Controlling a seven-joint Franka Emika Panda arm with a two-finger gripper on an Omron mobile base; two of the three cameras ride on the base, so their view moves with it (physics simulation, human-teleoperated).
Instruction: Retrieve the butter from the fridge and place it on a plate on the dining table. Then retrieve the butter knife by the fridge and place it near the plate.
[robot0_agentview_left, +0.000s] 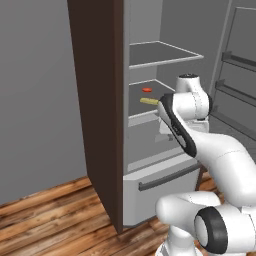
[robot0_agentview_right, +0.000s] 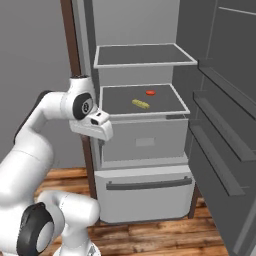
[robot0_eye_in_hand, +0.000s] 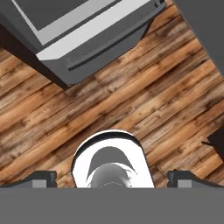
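Butter, a small pale-yellow rectangular stick (robot0_agentview_right: 140, 104), lies on the second grey shelf (robot0_agentview_right: 120, 100) of our open, tall light-grey fridge (robot0_agentview_right: 145, 145), above and ahead of our two-finger gripper (robot0_eye_in_hand: 112, 176). A small red item (robot0_agentview_right: 150, 92) sits just behind the stick on that shelf, apart from it. In the hand view our dark fingertips (robot0_eye_in_hand: 41, 177) stand wide apart with nothing between them, pointing down at the wooden plank floor (robot0_eye_in_hand: 144, 105). The fridge's lower drawer with its dark bar handle (robot0_agentview_right: 148, 184) sits ahead of and below the hand. The fridge door (robot0_agentview_right: 225, 125) stands swung open to our right.
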